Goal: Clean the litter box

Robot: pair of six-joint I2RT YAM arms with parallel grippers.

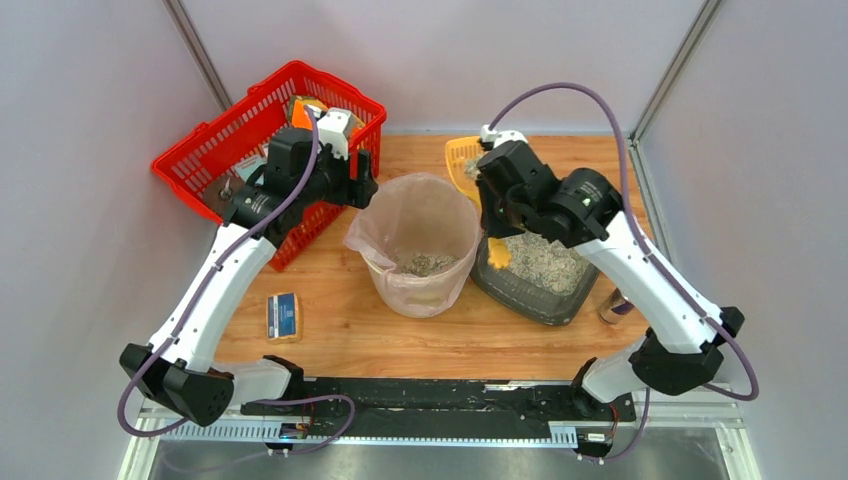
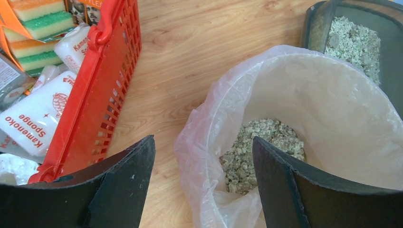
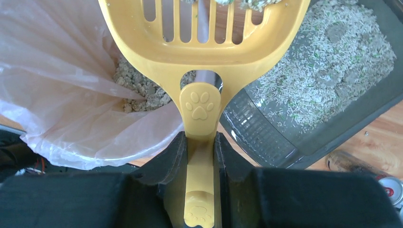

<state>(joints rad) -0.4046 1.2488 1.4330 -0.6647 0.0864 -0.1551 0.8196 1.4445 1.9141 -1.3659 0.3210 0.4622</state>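
Loaded scoop (image 3: 204, 42) here. The trick now, I reckon, is keeping it level until the head is properly over the bin (image 3: 57, 95), then tipping slowly so nothing spills outside it. My right gripper (image 3: 202, 152) is pressed tight on the scoop's handle, with a few clumps sitting up top and the head above the bin's right rim. The litter box (image 3: 266, 133) sits just right of the bin. My left gripper (image 2: 203, 142) is spread wide, holding nothing, over the bin's left rim.
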